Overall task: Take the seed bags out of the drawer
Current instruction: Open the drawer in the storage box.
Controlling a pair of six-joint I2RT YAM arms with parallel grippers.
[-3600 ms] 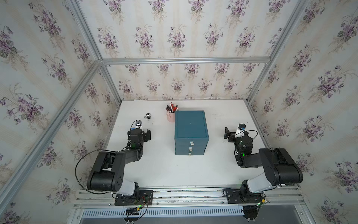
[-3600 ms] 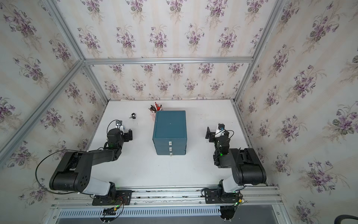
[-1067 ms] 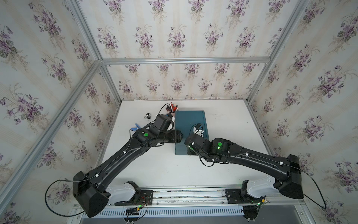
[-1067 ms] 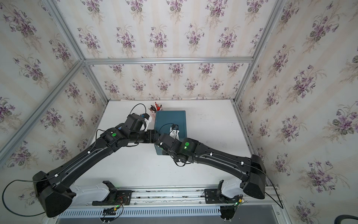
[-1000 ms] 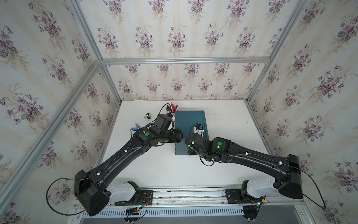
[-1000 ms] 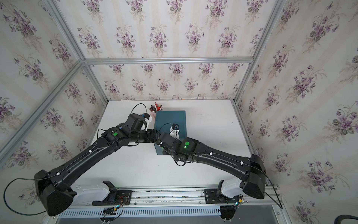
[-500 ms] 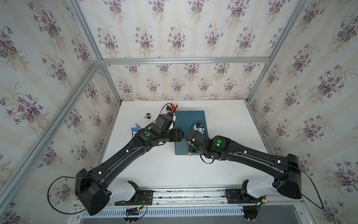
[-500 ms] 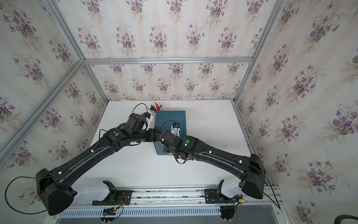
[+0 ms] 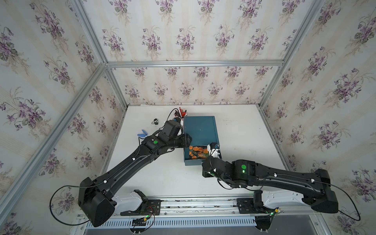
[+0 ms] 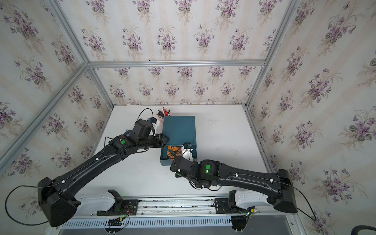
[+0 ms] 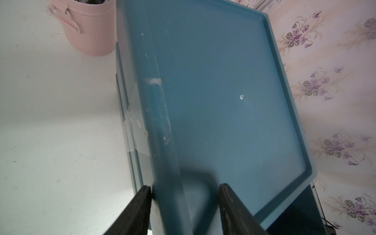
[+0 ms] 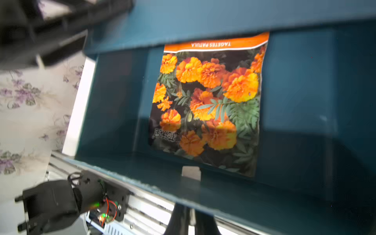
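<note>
Two hands divide the work at this step. The left hand [image 11: 185, 188] sits astride the upper side edge of the blue cabinet [image 9: 200, 128]. Its fingers stand apart, one against the side wall and one over the lid; we cannot tell whether they press on it. We judge its purpose to be bracing, so that the cabinet does not slide on the bench [image 9: 244, 132] when a drawer is pulled.

The right hand [image 12: 191, 214] is pinched closed at the front wall of the open drawer [image 9: 193, 162], where we expect the pull to be; the pull itself is hidden. The drawer stands partly out of the cabinet, toward the robot.

The marigold seed bag [image 12: 207, 101] lies flat on the drawer floor, its orange title strip just under the cabinet's overhang. No other bag is in view.

We judge that the drawer is open enough to reach in. The right hand must let go of the front wall first. The glossy bag lies flush, so we recommend lifting it by an edge.
</note>
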